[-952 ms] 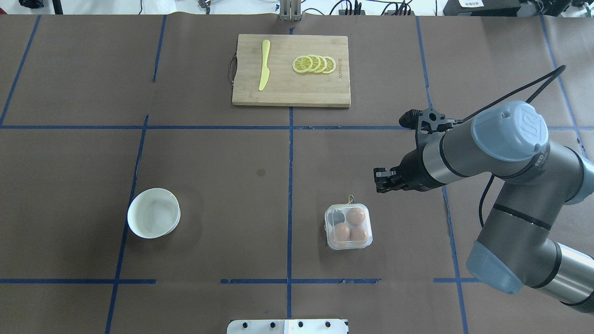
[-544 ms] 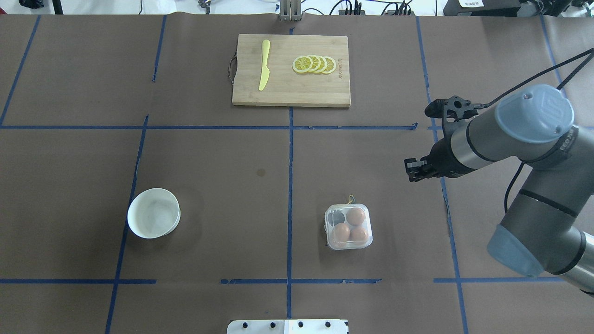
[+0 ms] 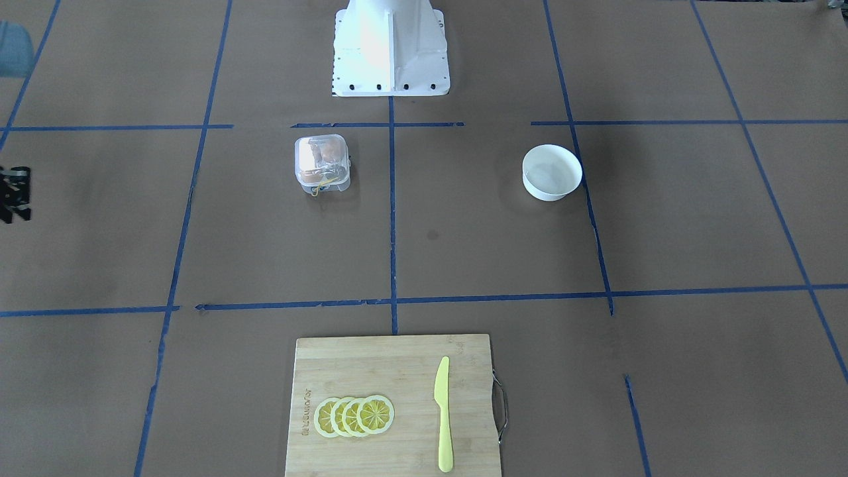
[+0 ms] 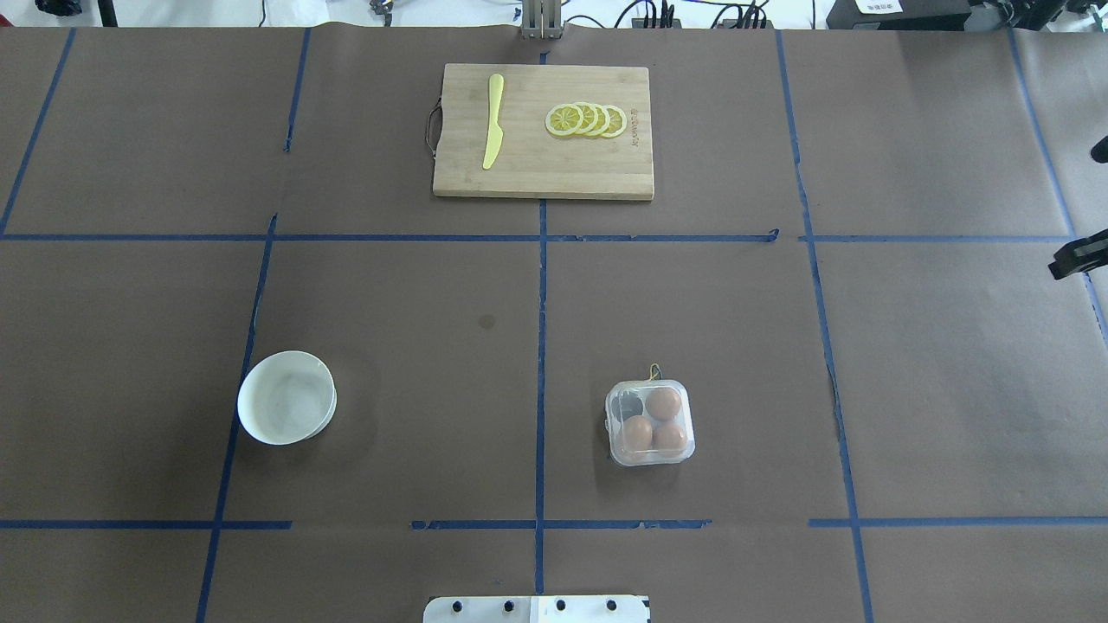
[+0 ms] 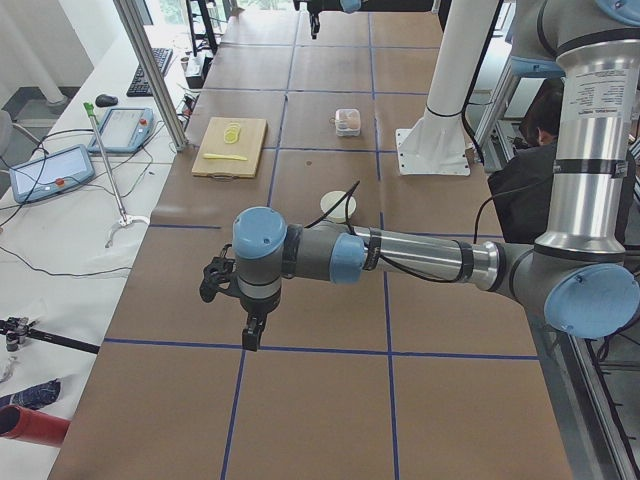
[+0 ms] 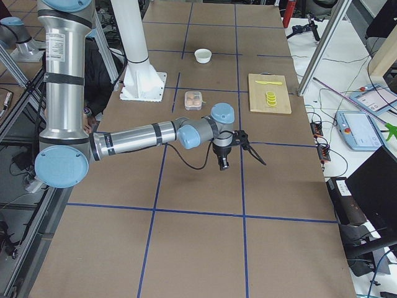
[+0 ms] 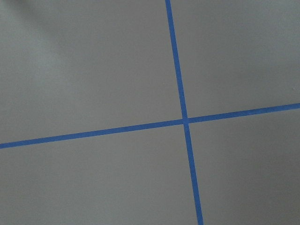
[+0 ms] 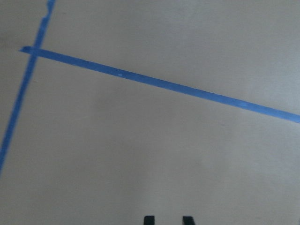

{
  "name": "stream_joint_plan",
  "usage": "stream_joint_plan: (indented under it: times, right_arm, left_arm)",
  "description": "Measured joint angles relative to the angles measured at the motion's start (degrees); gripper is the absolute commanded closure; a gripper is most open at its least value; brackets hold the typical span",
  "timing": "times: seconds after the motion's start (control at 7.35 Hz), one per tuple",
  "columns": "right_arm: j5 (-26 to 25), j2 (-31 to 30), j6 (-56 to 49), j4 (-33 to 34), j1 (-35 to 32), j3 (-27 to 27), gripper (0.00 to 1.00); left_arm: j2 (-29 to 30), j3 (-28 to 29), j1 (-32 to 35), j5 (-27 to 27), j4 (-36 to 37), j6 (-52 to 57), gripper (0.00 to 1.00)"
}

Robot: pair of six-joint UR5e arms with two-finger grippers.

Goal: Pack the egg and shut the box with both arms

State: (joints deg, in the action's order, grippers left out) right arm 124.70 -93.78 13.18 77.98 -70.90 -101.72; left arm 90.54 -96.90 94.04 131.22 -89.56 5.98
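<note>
The clear box (image 4: 650, 423) stands right of the table's middle with its lid down; it also shows in the front view (image 3: 322, 162). Three alike brown eggs lie in it, one of them the egg (image 4: 664, 403); the fourth cell looks dark. My right gripper (image 4: 1078, 255) is at the far right edge, well away from the box, low over bare table (image 6: 223, 163). Its fingertips (image 8: 149, 219) stand close together with nothing between them. My left gripper (image 5: 250, 335) shows only in the left side view, far from the box; I cannot tell whether it is open.
A white bowl (image 4: 286, 397) stands on the left half of the table. A wooden cutting board (image 4: 537, 173) at the far side carries a yellow knife (image 4: 492, 121) and lemon slices (image 4: 586, 120). The white pedestal base (image 3: 389, 46) stands at the near edge.
My right arm has pulled back to the right, away from the box, until only its gripper shows at the overhead view's edge. Box, eggs and bowl have not moved.
</note>
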Motion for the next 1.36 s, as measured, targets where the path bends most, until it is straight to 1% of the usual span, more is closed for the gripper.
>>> stream_joint_plan:
  times: [0.14,0.54,0.95,1.36]
  right_arm:
    - [1.1,0.0,-5.0,0.6,-4.2,2.7,0.0]
    - [4.4,0.0,-14.8,8.0,-13.4,4.7,0.0]
    - [4.8,-3.1,-17.0,9.6,-16.2,6.2,0.0]
    - [4.4,-4.5,-17.0,8.6,-16.7,6.0,0.0]
  left_arm:
    - [0.0,0.0,0.0,0.0,0.0,0.0,0.0]
    - [-0.1,0.0,0.0,0.0,0.0,0.0,0.0]
    - [0.0,0.0,0.0,0.0,0.0,0.0,0.0]
    - [0.0,0.0,-0.1,0.1,0.0,0.0,0.0]
